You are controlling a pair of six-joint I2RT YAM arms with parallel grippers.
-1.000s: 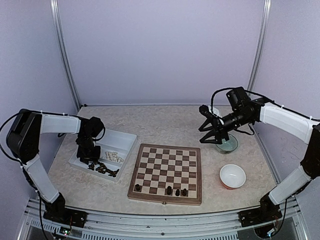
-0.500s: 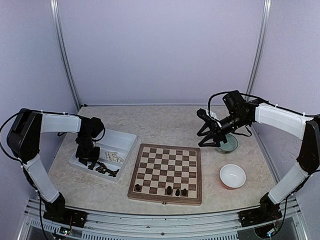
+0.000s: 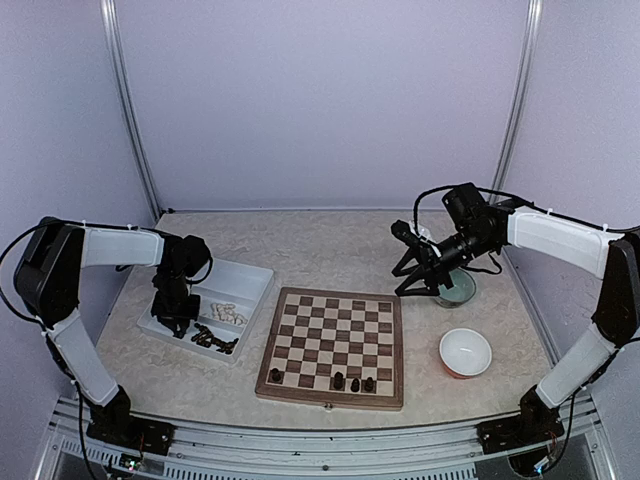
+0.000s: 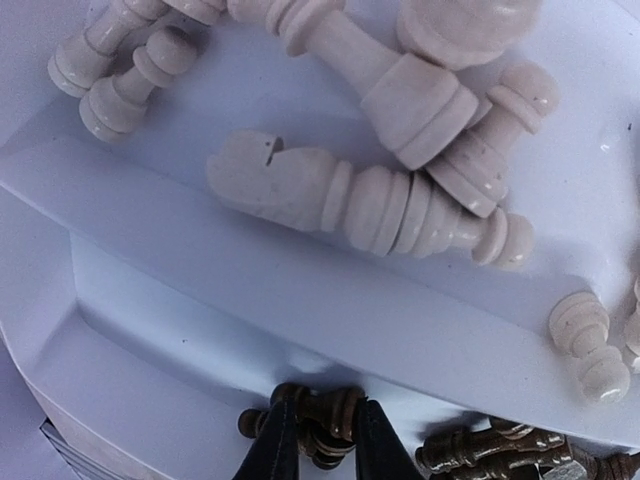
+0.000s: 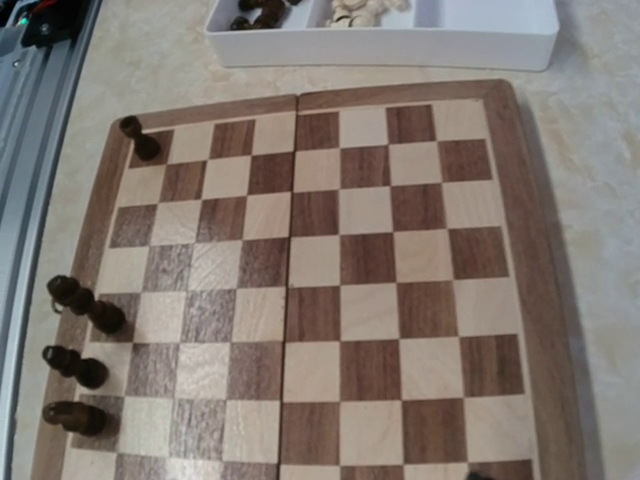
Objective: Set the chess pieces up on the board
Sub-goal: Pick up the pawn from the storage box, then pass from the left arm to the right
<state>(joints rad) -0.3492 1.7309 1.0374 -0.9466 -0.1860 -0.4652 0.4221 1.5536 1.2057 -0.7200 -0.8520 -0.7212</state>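
Note:
The wooden chessboard [image 3: 335,345] lies at the table's middle, with several dark chessmen [image 3: 355,384] standing along its near edge. They also show in the right wrist view [image 5: 85,303] at the board's [image 5: 390,260] left side. My left gripper [image 3: 175,320] is down in the white tray [image 3: 250,275], shut on a dark chess piece [image 4: 335,420] lying on its side. Cream pieces [image 4: 370,200] lie in the neighbouring compartment, and more dark pieces [image 4: 500,450] lie to the right. My right gripper [image 3: 399,260] hovers open and empty above the board's far right corner.
A white bowl with an orange rim [image 3: 465,350] sits right of the board. A green glass dish [image 3: 458,290] stands behind it, partly under my right arm. The tray holds cream pieces [image 3: 228,312] and dark pieces [image 3: 215,340] left of the board.
My right gripper has moved a little left and down toward the board. My left gripper has stayed in the tray, barely shifting.

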